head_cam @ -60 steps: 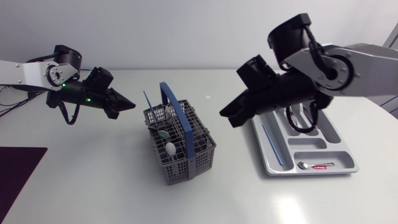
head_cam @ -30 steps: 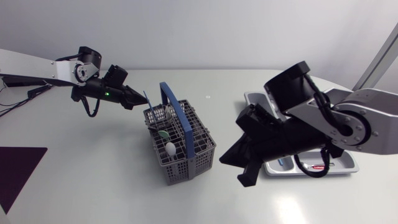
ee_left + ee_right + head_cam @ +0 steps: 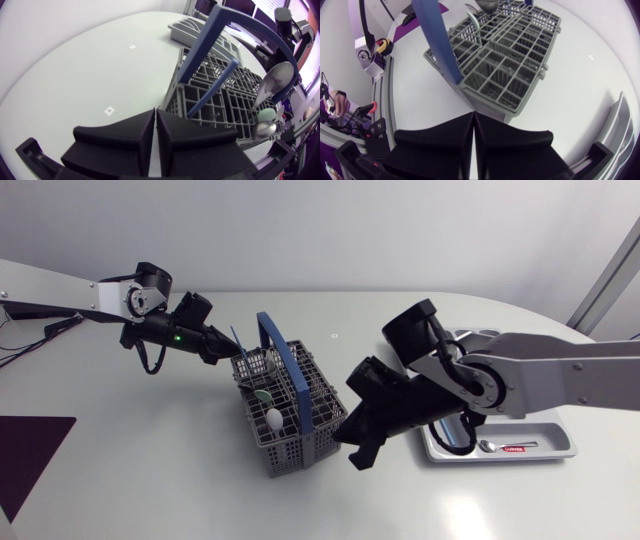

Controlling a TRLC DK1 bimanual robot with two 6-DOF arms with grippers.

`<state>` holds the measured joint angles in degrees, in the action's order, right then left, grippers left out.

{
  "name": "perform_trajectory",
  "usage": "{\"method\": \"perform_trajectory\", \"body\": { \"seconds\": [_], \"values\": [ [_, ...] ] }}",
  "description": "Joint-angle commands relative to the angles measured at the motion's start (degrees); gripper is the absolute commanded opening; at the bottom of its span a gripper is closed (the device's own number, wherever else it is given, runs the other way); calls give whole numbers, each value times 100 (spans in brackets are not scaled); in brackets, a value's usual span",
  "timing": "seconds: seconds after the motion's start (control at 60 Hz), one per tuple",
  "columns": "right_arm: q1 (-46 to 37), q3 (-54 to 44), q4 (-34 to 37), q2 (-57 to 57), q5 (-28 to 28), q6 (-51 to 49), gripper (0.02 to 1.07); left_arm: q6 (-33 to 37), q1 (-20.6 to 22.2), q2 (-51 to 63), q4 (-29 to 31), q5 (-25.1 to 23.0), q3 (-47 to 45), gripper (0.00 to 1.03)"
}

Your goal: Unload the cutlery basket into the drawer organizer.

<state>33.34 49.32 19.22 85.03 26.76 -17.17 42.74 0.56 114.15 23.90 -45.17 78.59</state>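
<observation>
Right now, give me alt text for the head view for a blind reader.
A grey cutlery basket with a blue handle stands mid-table, a few utensils inside. The left arm and right arm point at it from opposite sides, jaws shut; the organizer tray lies beyond the right arm.

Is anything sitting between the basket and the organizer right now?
Yes. The right arm lies across the gap between basket and organizer, its shut gripper beside the basket.
</observation>
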Motion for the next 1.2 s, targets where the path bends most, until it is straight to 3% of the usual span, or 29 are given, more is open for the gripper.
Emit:
{"method": "perform_trajectory", "body": {
  "seconds": [0.0,0.3,0.817,1.017,1.183],
  "values": [
    [-109,306,-94,119,-57,3,7,287,-29,-156,132,-115,-335,8],
    [-575,992,-182,672,-136,-32,7,824,-108,-657,598,-282,-880,8],
    [-935,2635,-191,2166,-128,-15,7,1254,-495,-2037,748,-326,-2199,8],
    [-1014,2591,-182,2175,-198,-15,7,1474,-627,-2107,748,-300,-2304,8],
    [-1330,2126,-200,1657,-207,-94,7,1702,-1023,-2388,748,-229,-2322,8]
  ]
}}
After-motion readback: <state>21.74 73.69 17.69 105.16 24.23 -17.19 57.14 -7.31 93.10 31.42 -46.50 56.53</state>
